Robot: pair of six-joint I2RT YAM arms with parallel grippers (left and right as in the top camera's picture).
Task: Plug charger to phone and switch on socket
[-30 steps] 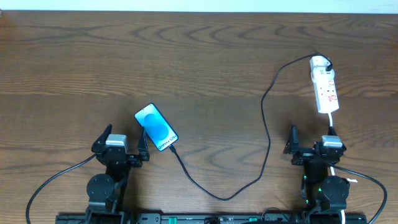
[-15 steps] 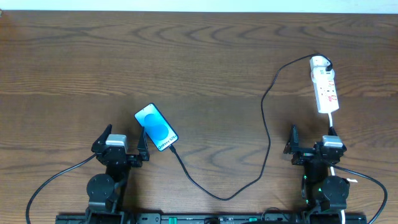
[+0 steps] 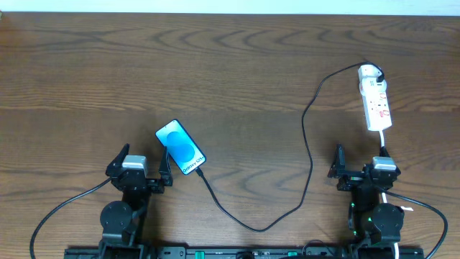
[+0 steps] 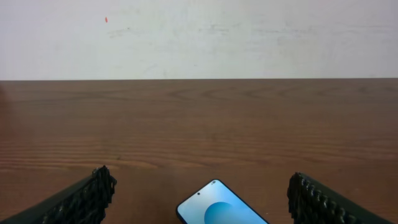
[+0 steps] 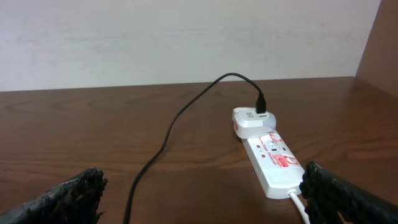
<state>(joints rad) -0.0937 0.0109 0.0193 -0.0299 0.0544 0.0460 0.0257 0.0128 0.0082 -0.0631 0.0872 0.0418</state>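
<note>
The phone point(image 3: 180, 147) lies face up on the table with its blue screen lit, angled to the left; the left wrist view shows its top end point(image 4: 221, 208). The thin black charger point(image 3: 309, 155) runs from a white adapter on the socket point(image 3: 376, 101), loops toward the front edge and meets the phone's near end. My left gripper point(image 3: 141, 164) stands open just left of the phone, holding nothing point(image 4: 200, 180). My right gripper point(image 3: 359, 162) is open and empty, just short of the socket's near end point(image 5: 270, 158). The charger point(image 5: 180, 121) crosses that view.
The socket's own white cord point(image 3: 386, 144) runs from its near end back past my right arm. Thicker black robot cables point(image 3: 65, 205) trail at the front corners. A wooden side wall point(image 5: 379, 43) stands at the far right, and a pale wall point(image 4: 199, 37) lies beyond the table's far edge.
</note>
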